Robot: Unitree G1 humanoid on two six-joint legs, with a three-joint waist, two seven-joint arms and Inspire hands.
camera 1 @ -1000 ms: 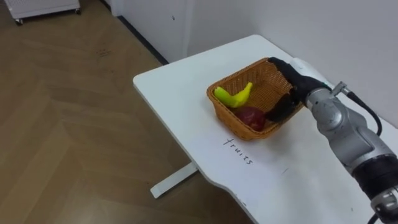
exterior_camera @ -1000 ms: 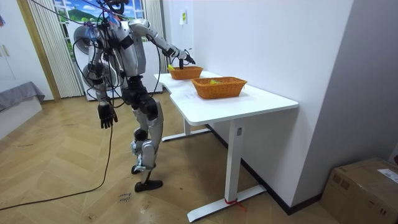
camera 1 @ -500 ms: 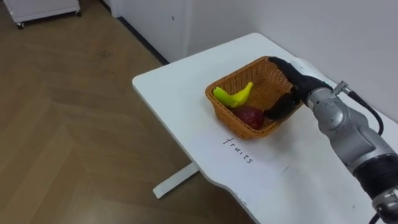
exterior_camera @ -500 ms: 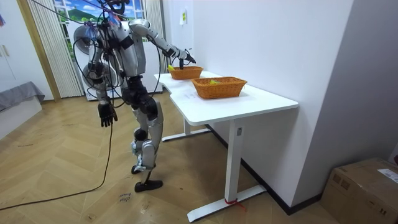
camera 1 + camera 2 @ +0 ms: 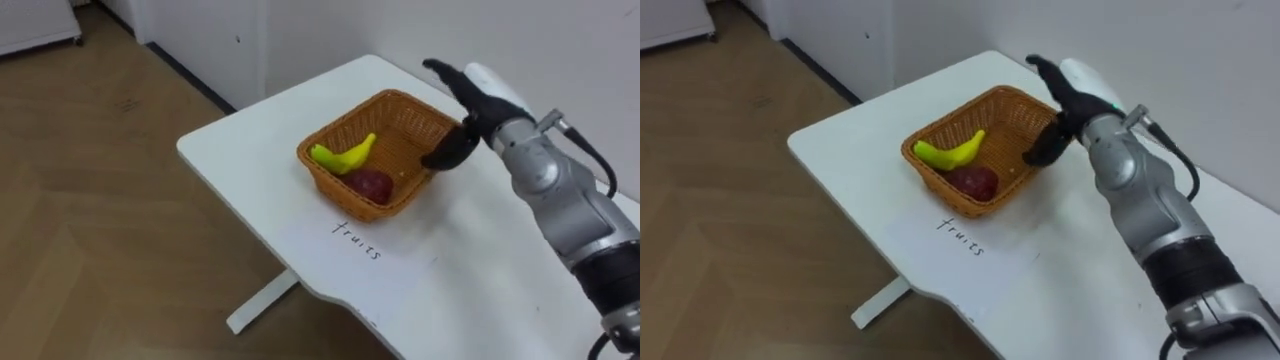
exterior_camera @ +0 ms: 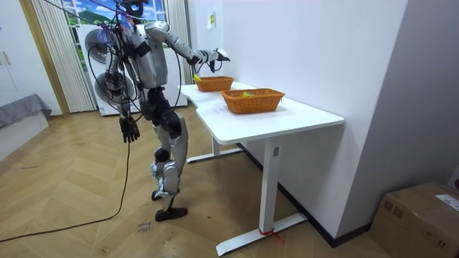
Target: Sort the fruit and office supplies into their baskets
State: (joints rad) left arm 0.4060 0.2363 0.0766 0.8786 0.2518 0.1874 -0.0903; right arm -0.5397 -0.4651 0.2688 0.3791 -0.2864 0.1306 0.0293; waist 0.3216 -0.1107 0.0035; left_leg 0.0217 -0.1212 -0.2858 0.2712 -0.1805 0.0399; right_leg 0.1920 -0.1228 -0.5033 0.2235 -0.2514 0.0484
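A wicker fruit basket [image 5: 404,124] stands near the end of the white table [image 5: 245,150]. A yellow banana [image 5: 341,155] and a red apple [image 5: 370,185] lie in it. My right hand [image 5: 478,96] hovers open just above the basket's right rim, fingers straight and holding nothing. The right eye view gives the same hand [image 5: 1070,88] over the basket [image 5: 1006,114]. In the room view I stand at the table's far end with my right hand [image 6: 211,56] raised over the far basket [image 6: 214,84]. My left hand [image 6: 129,129] hangs relaxed at my side.
A second wicker basket [image 6: 252,100] with something yellow inside sits nearer the room camera. A handwritten label [image 5: 356,241] marks the tabletop in front of the fruit basket. The table edge [image 5: 215,185] drops to wooden floor on my left. A wall runs behind the table.
My right hand has lifted out of the fruit basket to above its rim. The head view has shifted. My left arm has swung slightly.
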